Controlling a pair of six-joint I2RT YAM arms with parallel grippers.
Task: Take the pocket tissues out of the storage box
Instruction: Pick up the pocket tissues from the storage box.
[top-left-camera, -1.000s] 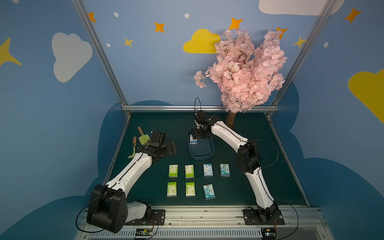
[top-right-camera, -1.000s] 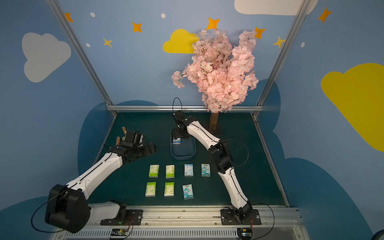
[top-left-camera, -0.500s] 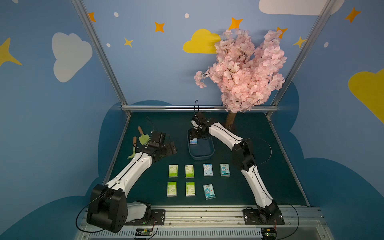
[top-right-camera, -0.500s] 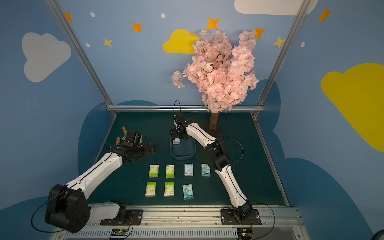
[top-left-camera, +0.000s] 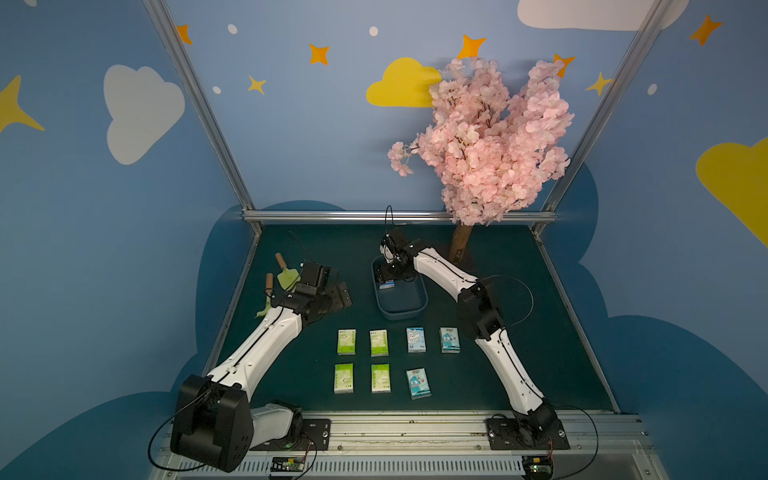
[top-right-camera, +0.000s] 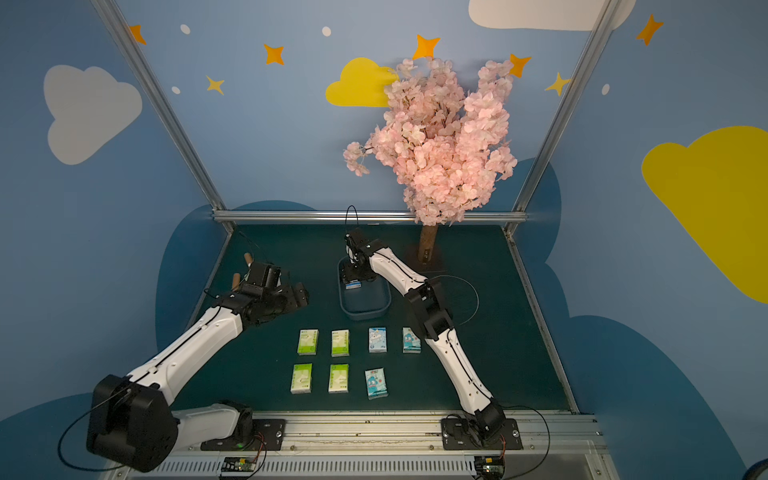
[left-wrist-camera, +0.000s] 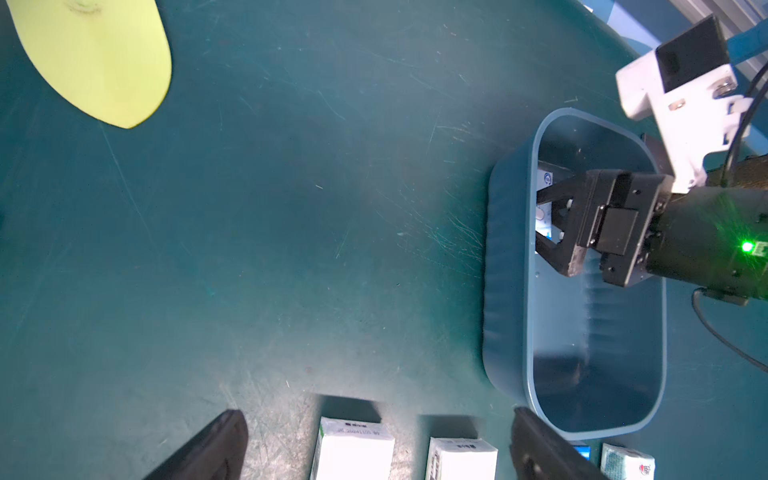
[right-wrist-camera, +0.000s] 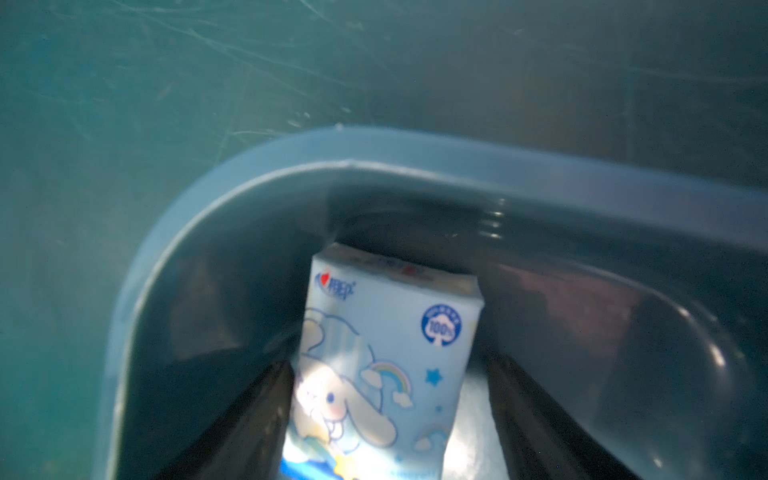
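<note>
While seven packets of pocket tissues already lie out on the counter (top-left-camera: 498, 374), one light-blue packet (right-wrist-camera: 386, 332) printed with a cartoon rabbit is the only thing inside the storage box (top-left-camera: 405, 302), at the far end of the slate-blue tub and close to a rounded corner. The right claw (top-left-camera: 388, 277) reaches down into that end with its fingers (right-wrist-camera: 266, 399) on either side of the packet. One finger touches the packet's edge and the other is just beside it, so I cannot tell whether they pinch it. Just on the near side of the box, the other packets lie flat in two rows. The far row has four, two lime-green-and-white packets (top-left-camera: 346, 342) on the left arm's side and two light-blue-and-white packets (top-left-camera: 416, 340) on the right arm's side. The near row has three, two green ones (top-left-camera: 343, 378) and one blue one (top-left-camera: 418, 383). That makes four green and three blue outside the box, eight packets with the one inside. The left claw (top-left-camera: 337, 300) hangs over the counter to the left of the box, apart from it, its jaws spread wide. Beside it lie two green garden tools (top-left-camera: 286, 279) with wooden handles. A pink blossom tree (top-left-camera: 482, 141) stands at the back, behind the box on the right arm's side.
</note>
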